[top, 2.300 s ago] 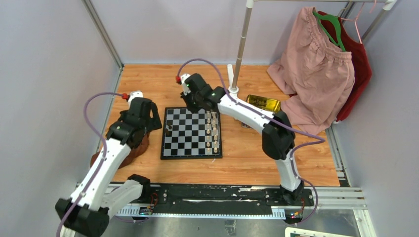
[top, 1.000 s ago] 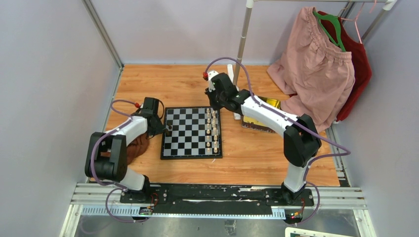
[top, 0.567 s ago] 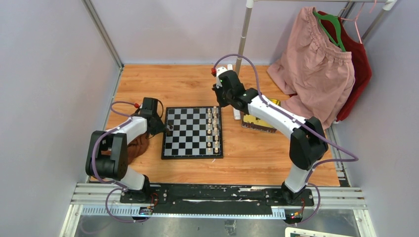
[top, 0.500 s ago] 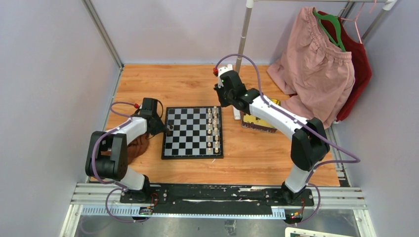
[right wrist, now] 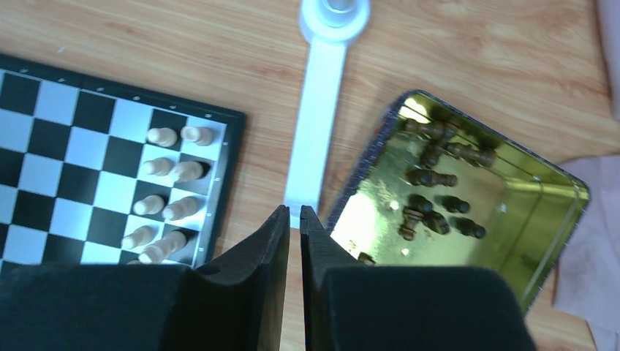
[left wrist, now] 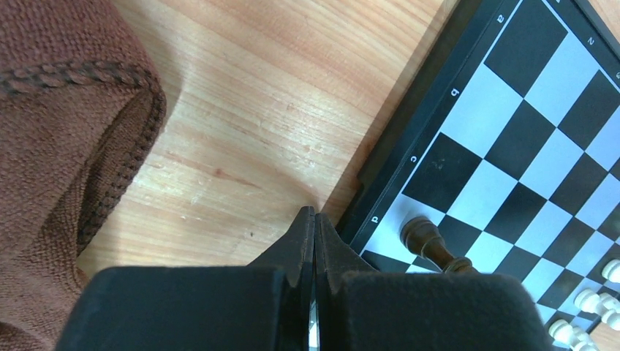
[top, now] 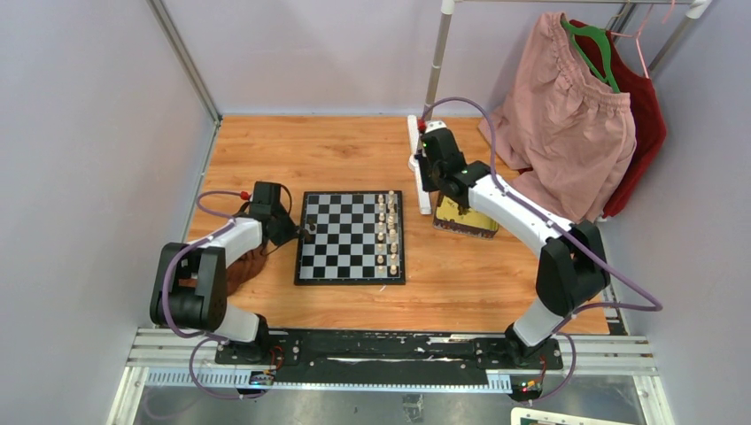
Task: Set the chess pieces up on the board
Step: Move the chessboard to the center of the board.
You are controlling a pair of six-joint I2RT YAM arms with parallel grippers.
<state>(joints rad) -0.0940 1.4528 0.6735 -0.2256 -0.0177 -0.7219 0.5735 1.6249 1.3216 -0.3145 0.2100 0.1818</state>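
Note:
The board (top: 350, 257) lies mid-table with cream chess pieces (top: 385, 232) in its two right columns. One dark piece (left wrist: 428, 245) stands on a white square at the board's (left wrist: 512, 139) left edge. My left gripper (left wrist: 314, 213) is shut and empty, its tips low by the board's rim just left of that piece (top: 309, 232). My right gripper (right wrist: 295, 210) hangs above the wood between the board (right wrist: 66, 146) and the gold tray (right wrist: 563, 179), jaws a narrow gap apart with nothing in them. Several dark pieces (right wrist: 439, 197) lie in the tray.
A brown knitted cloth (left wrist: 66, 146) lies left of the board, under my left arm (top: 226, 243). A white rack foot (right wrist: 322, 110) and its pole (top: 434, 80) stand left of the tray (top: 467, 218). Pink and red garments (top: 576, 133) hang at the back right.
My right arm has swung right, from over the board's back right corner to over the wood between the board and the tray. The board and my left gripper have shifted slightly right.

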